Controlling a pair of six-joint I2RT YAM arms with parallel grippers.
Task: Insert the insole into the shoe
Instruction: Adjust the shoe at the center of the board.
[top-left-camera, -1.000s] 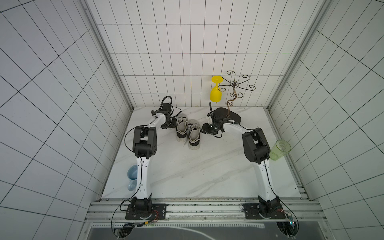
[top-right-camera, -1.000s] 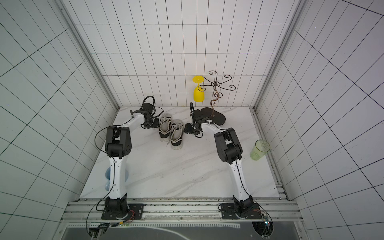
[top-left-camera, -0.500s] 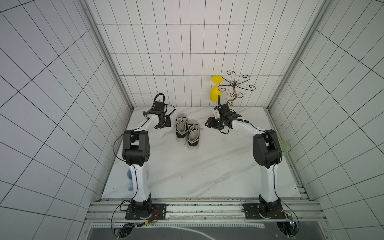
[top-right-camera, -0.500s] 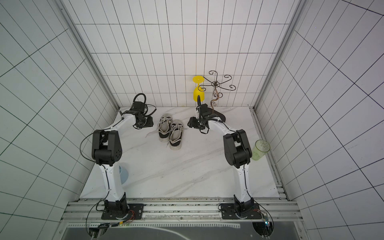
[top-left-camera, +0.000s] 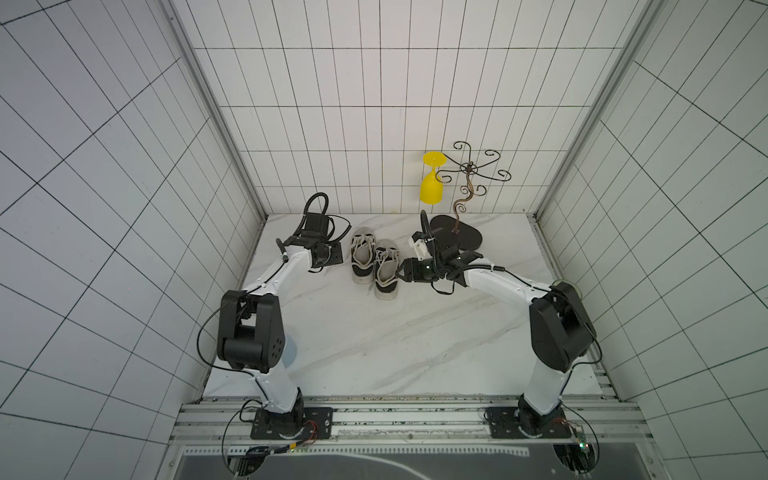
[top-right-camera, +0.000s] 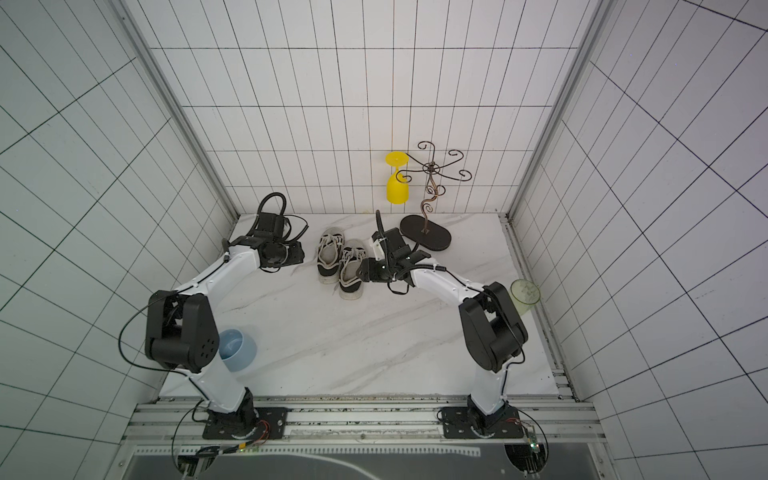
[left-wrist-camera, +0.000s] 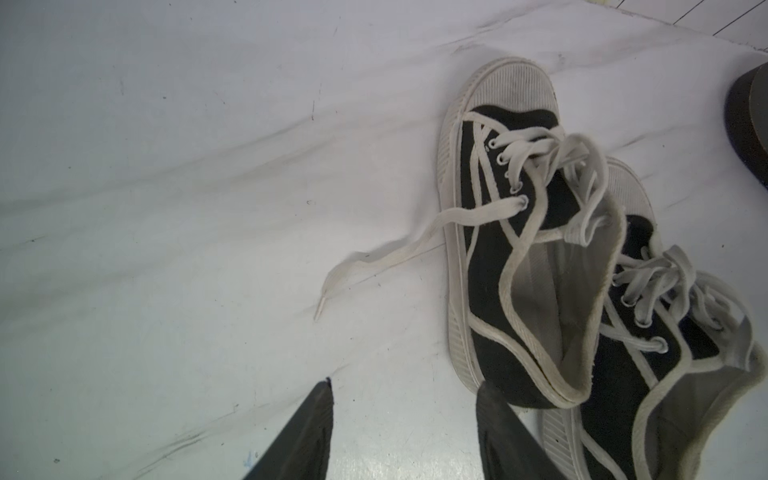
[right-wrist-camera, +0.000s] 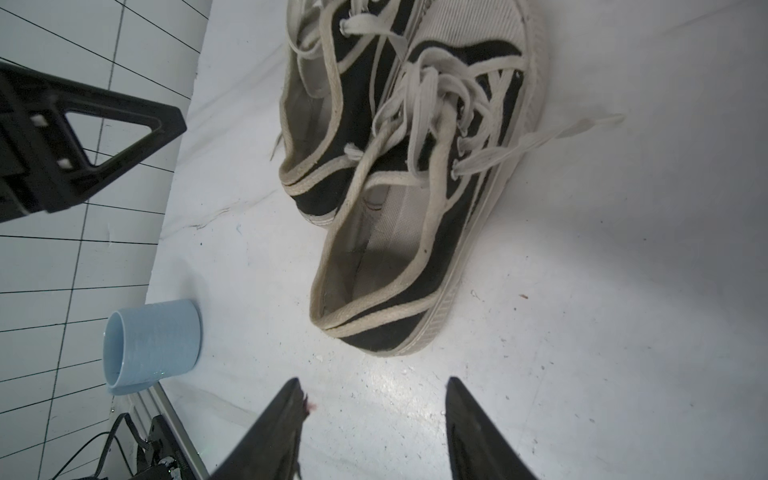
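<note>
A blue cup (top-right-camera: 237, 349) sits by the table's (top-left-camera: 374, 345) left edge near the front, a green cup (top-right-camera: 525, 293) by the right edge. Further back, midway across, the pair of shoes (top-left-camera: 385, 270) stands touching. The left gripper (left-wrist-camera: 405, 415) hangs just left of them, the right gripper (right-wrist-camera: 374, 415) just right; both are spread apart and empty. Pale lining shows inside the shoes; whether it is the insole I cannot tell. A wire stand (top-left-camera: 457, 237) bearing a yellow glass (top-left-camera: 431, 187) stands at the back, just right of centre

Blue cup (top-left-camera: 291, 352) at the table's (top-left-camera: 395, 353) left edge mostly hidden behind the left arm (top-left-camera: 249, 332), one shoe (left-wrist-camera: 665, 395) and the dark stand base (left-wrist-camera: 748, 124) cropped in the left wrist view.
</note>
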